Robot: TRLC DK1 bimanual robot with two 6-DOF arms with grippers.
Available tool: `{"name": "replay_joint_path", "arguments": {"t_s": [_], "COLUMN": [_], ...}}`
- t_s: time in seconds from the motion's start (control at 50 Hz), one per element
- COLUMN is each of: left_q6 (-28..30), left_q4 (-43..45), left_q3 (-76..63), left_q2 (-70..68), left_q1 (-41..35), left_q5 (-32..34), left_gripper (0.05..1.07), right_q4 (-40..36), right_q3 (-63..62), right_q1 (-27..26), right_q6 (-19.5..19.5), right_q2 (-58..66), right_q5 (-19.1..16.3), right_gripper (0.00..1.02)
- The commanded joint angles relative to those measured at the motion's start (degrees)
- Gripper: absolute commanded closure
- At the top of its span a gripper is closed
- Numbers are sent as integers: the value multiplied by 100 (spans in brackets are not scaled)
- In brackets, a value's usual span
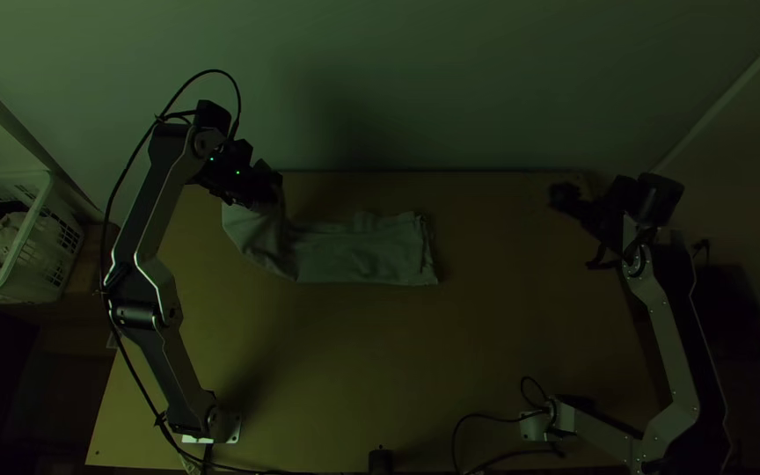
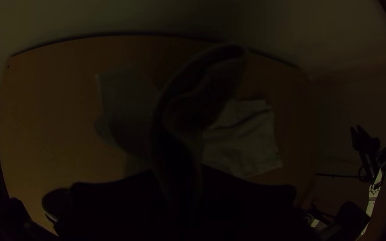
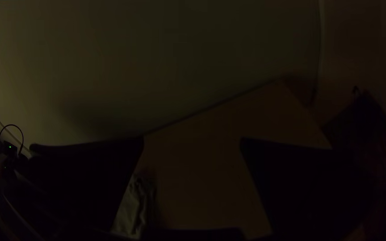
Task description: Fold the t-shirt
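The left gripper [image 1: 263, 186] is over the table's far left part, at the raised left end of the pale t-shirt [image 1: 358, 257]. From there the cloth slopes down to a narrow, wrinkled strip lying flat toward the table's middle. In the left wrist view, the left gripper [image 2: 179, 178] is shut on the t-shirt [image 2: 242, 145], and a curled flap stands up from between its fingers. Off to the cloth's right, the right gripper [image 1: 580, 230] is held near the far right corner. Seen from its wrist, the right gripper [image 3: 192, 140] has its fingers wide apart with nothing between them.
A white basket [image 1: 46, 211] with things inside stands beyond the table's left edge. The wall [image 1: 415, 88] runs along the table's far edge. Wooden tabletop [image 1: 485, 352] spreads in front of the cloth, and cables [image 1: 485, 418] lie near the right arm's base.
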Motion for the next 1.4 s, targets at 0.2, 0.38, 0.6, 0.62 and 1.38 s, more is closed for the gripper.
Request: {"name": "replay_joint_path", "arguments": {"t_s": [0.2, 0.38, 0.6, 0.62, 1.38], "left_q6": [-971, -1516, -1824, -1850, -2896], "left_q4": [391, 927, 1349, 1375, 3484], "left_q3": [178, 178, 195, 204, 652], "left_q2": [-188, -74, 243, 296, 1570], "left_q1": [-890, -1400, -1997, -2041, -3114], "left_q5": [13, 13, 13, 13, 550], "left_gripper": [105, 105, 105, 105, 9], "right_q4": [58, 40, 5, -3, -223], "right_q3": [-534, -789, -1070, -1088, -1975], "right_q1": [-32, -32, -32, -32, 3], "right_q6": [94, 120, 147, 147, 94], "right_q2": [-553, -799, -1080, -1098, -2030], "right_q5": [-34, -34, -34, -34, -16], "right_gripper": [3, 3, 3, 3, 3]}}
